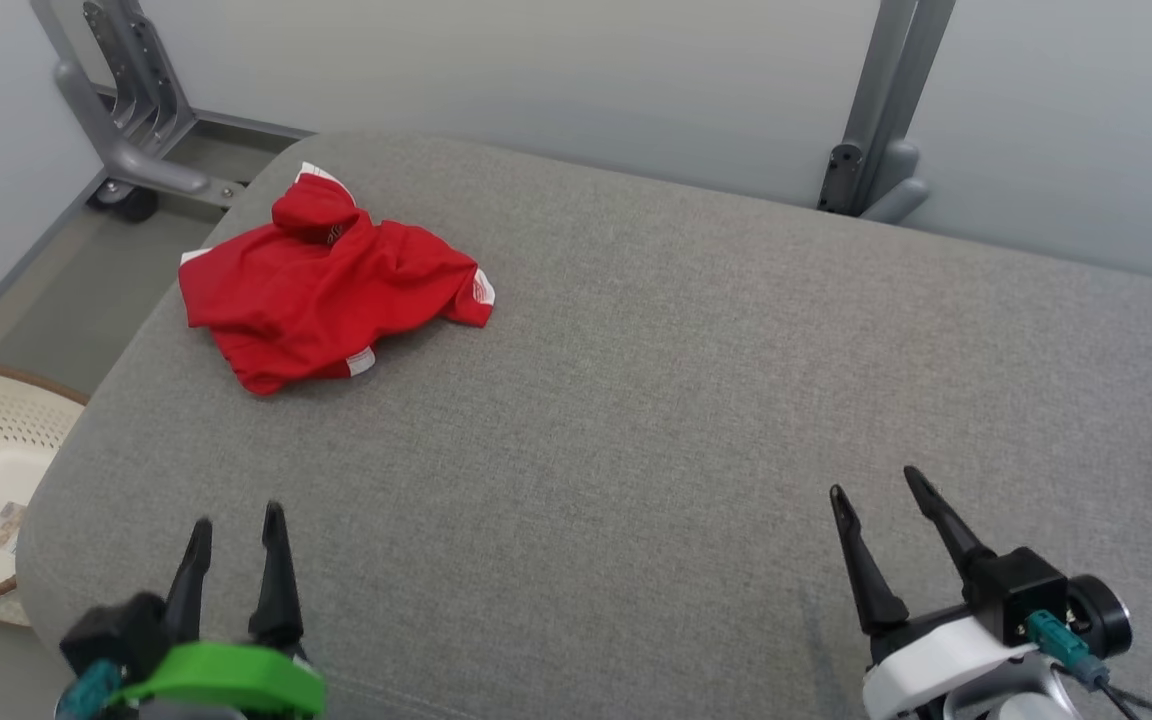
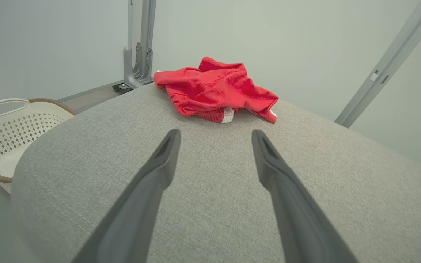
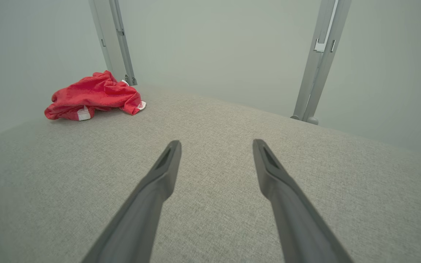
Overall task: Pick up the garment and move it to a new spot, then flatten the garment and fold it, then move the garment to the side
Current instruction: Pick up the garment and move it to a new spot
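The crumpled red cloth garment lies on the grey padded worktop, well ahead of the left jaws and farther from the right jaws. Both stand wide apart and empty.

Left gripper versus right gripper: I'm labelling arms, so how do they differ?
The left gripper has a green base; the right gripper has a white one. The left sits nearer the red garment than the right. Both are open, empty, over the grey cushion.
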You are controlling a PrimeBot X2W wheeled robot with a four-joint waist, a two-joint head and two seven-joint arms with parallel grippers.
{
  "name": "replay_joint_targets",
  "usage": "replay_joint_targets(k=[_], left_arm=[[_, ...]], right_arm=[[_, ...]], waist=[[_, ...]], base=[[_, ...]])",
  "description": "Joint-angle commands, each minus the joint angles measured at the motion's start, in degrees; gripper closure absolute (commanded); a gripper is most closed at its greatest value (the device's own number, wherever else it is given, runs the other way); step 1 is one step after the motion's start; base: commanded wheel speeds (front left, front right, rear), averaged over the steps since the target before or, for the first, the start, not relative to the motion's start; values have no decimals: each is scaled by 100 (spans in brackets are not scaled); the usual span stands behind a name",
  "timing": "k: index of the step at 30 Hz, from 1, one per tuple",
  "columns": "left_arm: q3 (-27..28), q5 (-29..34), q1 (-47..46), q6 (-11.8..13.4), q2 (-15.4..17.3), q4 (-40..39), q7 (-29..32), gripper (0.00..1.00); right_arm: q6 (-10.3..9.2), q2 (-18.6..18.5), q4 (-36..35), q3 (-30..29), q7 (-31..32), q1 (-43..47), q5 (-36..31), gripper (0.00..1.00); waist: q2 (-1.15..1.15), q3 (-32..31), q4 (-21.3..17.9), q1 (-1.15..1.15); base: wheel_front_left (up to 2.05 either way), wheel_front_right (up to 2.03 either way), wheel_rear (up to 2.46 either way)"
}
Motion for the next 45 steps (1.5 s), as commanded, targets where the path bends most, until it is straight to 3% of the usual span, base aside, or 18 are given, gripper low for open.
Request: replay_joint_targets(k=[1, 13, 22, 23, 25, 27, 30, 36, 45], left_arm=[[-67, -8, -366, 10, 62, 112, 3, 0], [-437, -623, -3605, 10, 710, 2594, 326, 0], [-811, -1029, -4660, 11, 1141, 4137, 325, 0], [-819, -1073, -4686, 11, 1174, 4260, 333, 25], [-776, -1172, -4697, 11, 1257, 4472, 275, 100], [-828, -1216, -4680, 11, 1290, 4594, 238, 100], [-905, -1329, -4678, 10, 1241, 4487, 186, 100], [-1411, -1961, -4440, 11, 1003, 3436, 164, 100], [-2528, -3182, -3783, 10, 589, 839, 1327, 100]], right_arm=[[-8, -110, -58, -20, -17, -168, -37, 0], [-8, -627, -448, 69, -16, -1064, 4, 0], [-8, -604, -586, 88, -17, -1203, 57, 0], [-8, -577, -585, 90, -16, -1191, 65, 0], [-8, -529, -585, 90, -17, -1175, 68, 0], [-8, -475, -569, 111, -17, -1171, 82, 0], [-8, -414, -535, 111, -17, -1155, 102, 0], [-8, -227, -381, 83, -17, -917, 169, 0], [-8, -13, -215, 145, -17, -624, 308, 0]], waist=[[26, 536, -202, 0], [26, 2626, -915, 0], [26, 3006, -1337, 0], [26, 2982, -1364, 0], [26, 2908, -1406, 0], [26, 2819, -1450, 0], [26, 2693, -1486, 0], [26, 2147, -1454, 0], [26, 1385, -1559, 0]], base=[[0, 0, 0], [0, 0, 0], [0, 0, 0], [0, 0, 0], [0, 0, 0], [0, 0, 0], [0, 0, 0], [0, 0, 0], [0, 0, 0]])
